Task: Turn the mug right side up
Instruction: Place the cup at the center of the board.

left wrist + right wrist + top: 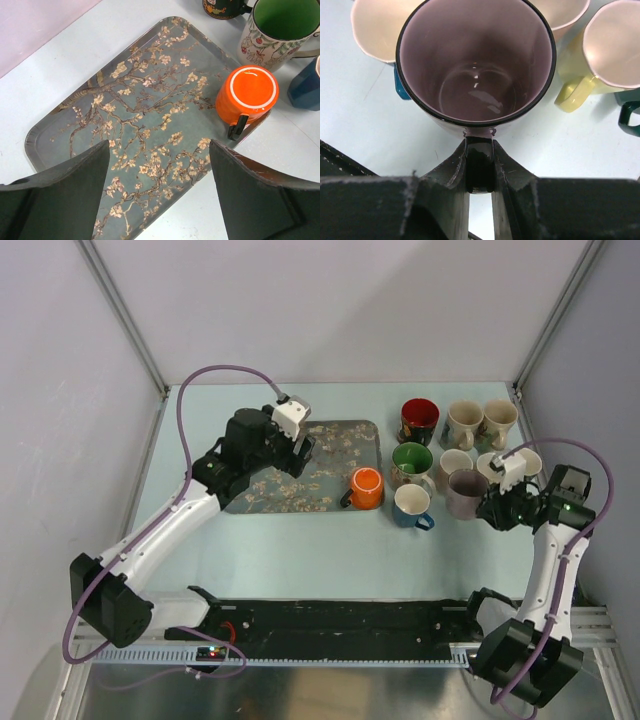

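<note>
- My left gripper (299, 453) hangs over the flowered tray (330, 440) left of centre in the top view. Its jaws are spread wide with nothing between them.
- In my left wrist view, the gripper (159, 150) frames the tray (140, 115) from the bottom edge.
- The orange mug (365, 487) sits bottom-up at the tray's right edge. In the left wrist view it (248, 93) is at right of centre, white ring of the base facing up and dark handle pointing toward the lower edge.
- My right gripper (480, 167) is pinched tight on the dark handle of the purple mug (475, 65).
- The purple mug (466, 492) is held mouth-up in the air at the right of the top view. I see only its glossy lilac bottom inside.
- Other mugs stand mouth-up around it: a green-lined mug (412, 462), a blue mug (411, 505) and a dark red-lined mug (419, 421).
- A cream mug with a yellow handle (610, 55) is at the upper right of my right wrist view, its pale inside showing.
</note>
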